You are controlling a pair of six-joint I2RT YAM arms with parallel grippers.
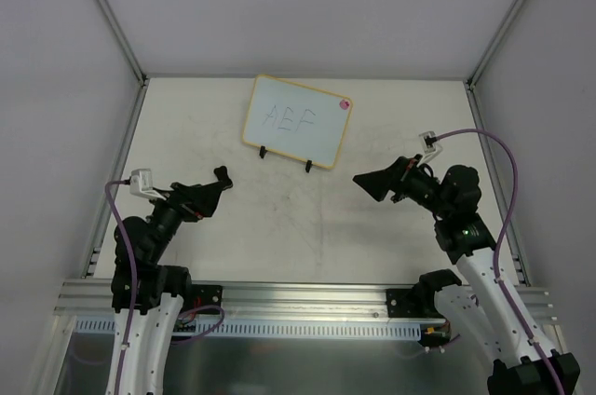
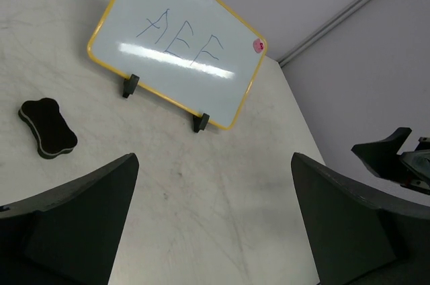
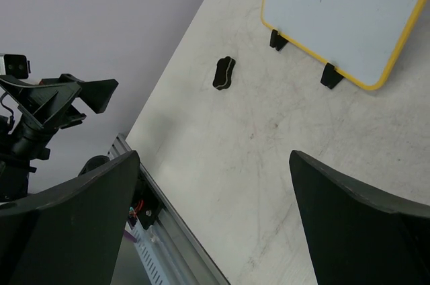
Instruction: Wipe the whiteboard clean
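White, with a rounded frame of pale yellowish wood, the whiteboard [image 1: 296,123] stands on two small black feet [image 1: 264,153] at the far middle of the table [image 1: 279,237]. It leans back, and its right end sits slightly nearer the arms than its left. A few handwritten blue letters [image 2: 180,38] cross the upper half of its face, reading roughly "AEF". A round pink dot [image 1: 345,104] marks the upper right corner. Overhead light streaks the glossy surface in the left wrist view.

A black, bone-shaped eraser [image 2: 47,128] lies flat on the scuffed pale tabletop, to the left of the board and a little nearer the arms, not touching it.

The left gripper [image 1: 209,192] hangs above the table near the left front of the board, its fingers [image 2: 74,224] spread wide and holding nothing. The right gripper [image 1: 372,183] hovers off the board's right front corner, also spread wide and empty. The two grippers point inward toward each other, and neither touches the board.
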